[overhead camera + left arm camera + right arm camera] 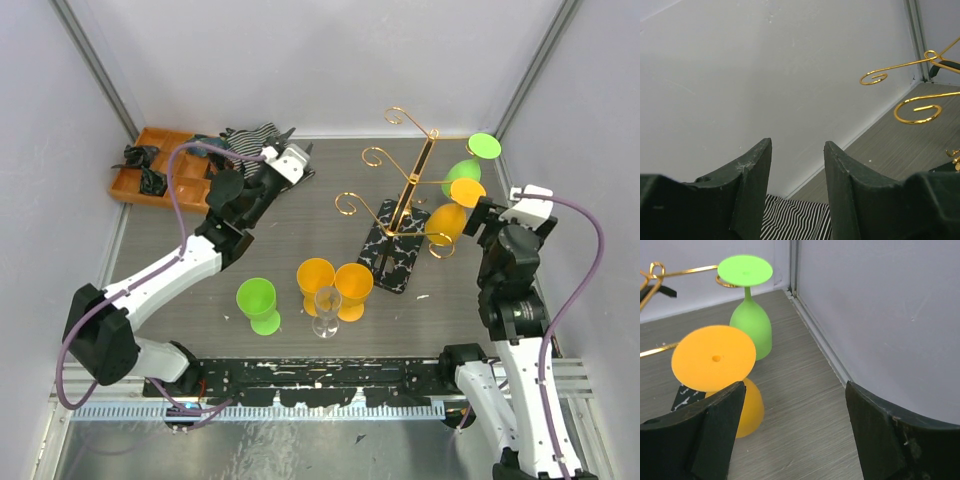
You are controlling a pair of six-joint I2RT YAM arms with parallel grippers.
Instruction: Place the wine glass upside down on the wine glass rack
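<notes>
Currently, orange plastic wine glass (448,222) hangs foot-up at the right of the tall gold wire wine glass rack (418,180). My right gripper (795,390), wide open and empty, sits just beside it. My left gripper (797,142), parted and empty, is well left of the rack. Withdrawing, I could clip its foot and unhook it.

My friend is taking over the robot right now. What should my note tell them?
Left gripper: open, empty, above the striped cloth at the back.
Right gripper: open, empty, beside the rack's right side.
Done: a hung green glass and a hung orange glass are upside down on the wine glass rack.
Left: upright green glass, left orange glass, right orange glass and clear wine glass stand on the table.
</notes>
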